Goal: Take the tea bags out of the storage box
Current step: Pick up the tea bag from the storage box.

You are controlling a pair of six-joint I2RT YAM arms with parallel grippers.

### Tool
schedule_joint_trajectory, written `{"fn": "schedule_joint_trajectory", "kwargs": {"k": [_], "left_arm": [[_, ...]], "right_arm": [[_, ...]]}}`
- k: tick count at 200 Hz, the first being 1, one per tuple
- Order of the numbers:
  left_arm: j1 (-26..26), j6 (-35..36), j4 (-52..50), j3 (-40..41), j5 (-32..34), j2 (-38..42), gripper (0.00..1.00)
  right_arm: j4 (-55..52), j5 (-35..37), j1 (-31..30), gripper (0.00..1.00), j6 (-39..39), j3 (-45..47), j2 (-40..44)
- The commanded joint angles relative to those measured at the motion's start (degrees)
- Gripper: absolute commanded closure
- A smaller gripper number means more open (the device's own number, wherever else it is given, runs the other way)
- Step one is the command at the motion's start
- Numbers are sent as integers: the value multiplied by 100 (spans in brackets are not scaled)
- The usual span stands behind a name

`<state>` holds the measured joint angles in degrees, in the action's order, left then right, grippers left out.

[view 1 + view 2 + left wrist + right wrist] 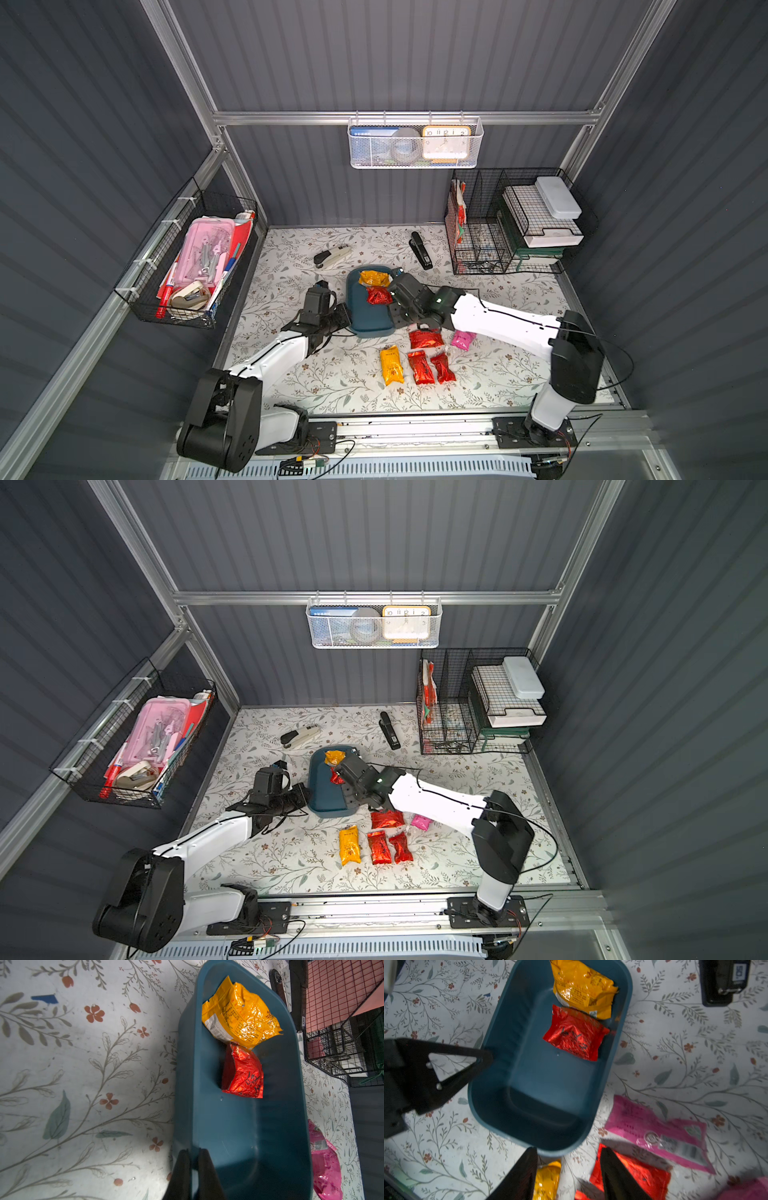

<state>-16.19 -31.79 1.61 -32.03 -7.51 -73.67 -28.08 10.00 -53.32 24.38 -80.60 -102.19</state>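
As left tool (193,1151) pinches storage box (239,1136), sachets (242,1018) beyond.

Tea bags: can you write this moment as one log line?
left fingers: pinching storage box wall | right fingers: open, empty, near box | in box: yellow tea bag, red tea bag | outside: six tea bags

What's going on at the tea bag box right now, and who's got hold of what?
The left claw is shut on the wall of the storage box, apparently steadying it on the table. The right claw is open and empty, up by the box's near rim. In the box are an orange-yellow sachet and a red sachet. Six more sachets lie on the table in front of the box, so the job is partly done.
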Motion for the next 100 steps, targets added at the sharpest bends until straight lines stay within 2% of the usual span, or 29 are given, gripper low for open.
{"fn": "schedule_joint_trajectory", "kwargs": {"k": [1,41,100], "left_arm": [[10,190,13,-84,-160,122,100],[10,372,-203,-70,-257,128,100],[10,441,-310,-89,-255,132,100]], "right_arm": [[12,-191,121,43,-542,-527,-568],[-398,-424,378,40,-1294,-1625,-1584],[-851,-795,636,38,-2433,-2243,-2287]]}}
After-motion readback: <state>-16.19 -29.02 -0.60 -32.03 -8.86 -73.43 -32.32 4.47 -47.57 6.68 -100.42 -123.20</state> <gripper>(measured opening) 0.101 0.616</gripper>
